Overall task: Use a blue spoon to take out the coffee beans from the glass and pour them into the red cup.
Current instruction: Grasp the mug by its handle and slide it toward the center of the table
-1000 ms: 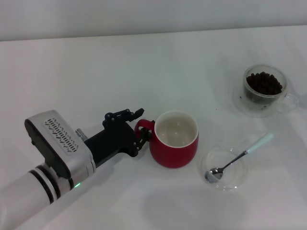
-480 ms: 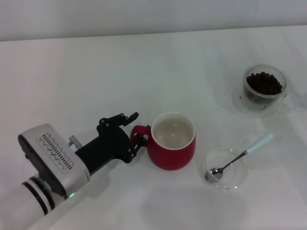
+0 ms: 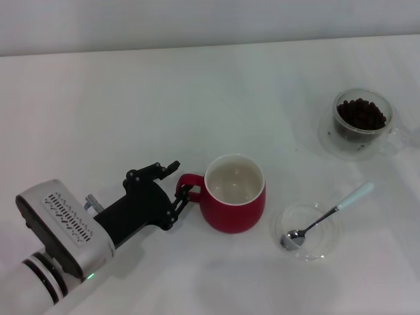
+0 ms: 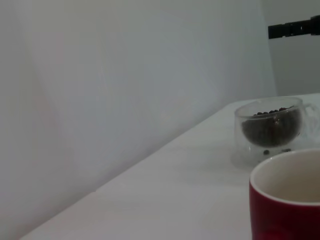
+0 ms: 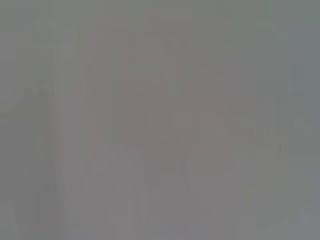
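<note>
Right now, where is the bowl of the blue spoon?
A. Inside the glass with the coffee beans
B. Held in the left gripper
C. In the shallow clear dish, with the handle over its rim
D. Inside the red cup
C: in the head view the blue spoon lies with its metal bowl in the shallow clear dish, its pale handle reaching out over the rim; the left gripper is at the red cup handle instead.
</note>
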Robot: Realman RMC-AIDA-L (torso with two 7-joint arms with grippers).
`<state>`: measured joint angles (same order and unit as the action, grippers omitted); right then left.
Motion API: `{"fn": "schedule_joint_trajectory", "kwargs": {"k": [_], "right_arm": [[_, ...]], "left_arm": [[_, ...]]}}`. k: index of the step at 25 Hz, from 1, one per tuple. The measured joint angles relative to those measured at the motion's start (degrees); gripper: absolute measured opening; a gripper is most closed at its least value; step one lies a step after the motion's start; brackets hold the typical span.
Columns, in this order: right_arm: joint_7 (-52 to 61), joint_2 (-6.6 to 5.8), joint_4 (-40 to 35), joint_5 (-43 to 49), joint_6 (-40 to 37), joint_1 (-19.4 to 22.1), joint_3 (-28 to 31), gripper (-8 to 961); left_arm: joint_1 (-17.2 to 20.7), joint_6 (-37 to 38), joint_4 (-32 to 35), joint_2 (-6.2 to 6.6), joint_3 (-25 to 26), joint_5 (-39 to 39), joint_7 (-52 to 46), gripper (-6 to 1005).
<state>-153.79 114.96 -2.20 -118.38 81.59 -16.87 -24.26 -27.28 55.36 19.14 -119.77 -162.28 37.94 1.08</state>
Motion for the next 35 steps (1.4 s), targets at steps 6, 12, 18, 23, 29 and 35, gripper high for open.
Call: {"fn": "schedule_joint_trajectory", "kwargs": {"k": [6, 12, 18, 23, 29, 35], "right_arm": [[0.07, 0.0, 0.0, 0.07, 0.07, 0.07, 0.0, 867], [0.13, 0.0, 0.0, 0.12, 0.36, 0.2, 0.0, 867], [-0.06, 0.0, 0.0, 0.05, 0.37, 0.17, 0.0, 867], [-0.05, 0.0, 0.0, 0.09, 0.37, 0.13, 0.0, 867], [0.02, 0.0, 0.0, 0.08, 0.37, 0.43, 0.0, 867], [0.19, 0.0, 0.0, 0.01, 0.36, 0.61, 0.0, 867]], "left_arm": [[0.57, 0.02, -0.07, 0.09, -0.04, -0.23, 0.04, 380], [1.34, 0.76, -0.07, 0.22, -0.07, -0.28, 0.14, 383], [3.33, 4.31, -0.56, 0.26, -0.06, -0.32, 2.06, 401], [5.01, 6.78, -0.75, 0.33, -0.05, -0.32, 2.44, 419], [7.22, 9.63, -1.18, 0.45, -0.04, -0.33, 2.44, 423], [8.88, 11.85, -1.56, 0.34, -0.04, 0.17, 2.37, 423]]}}
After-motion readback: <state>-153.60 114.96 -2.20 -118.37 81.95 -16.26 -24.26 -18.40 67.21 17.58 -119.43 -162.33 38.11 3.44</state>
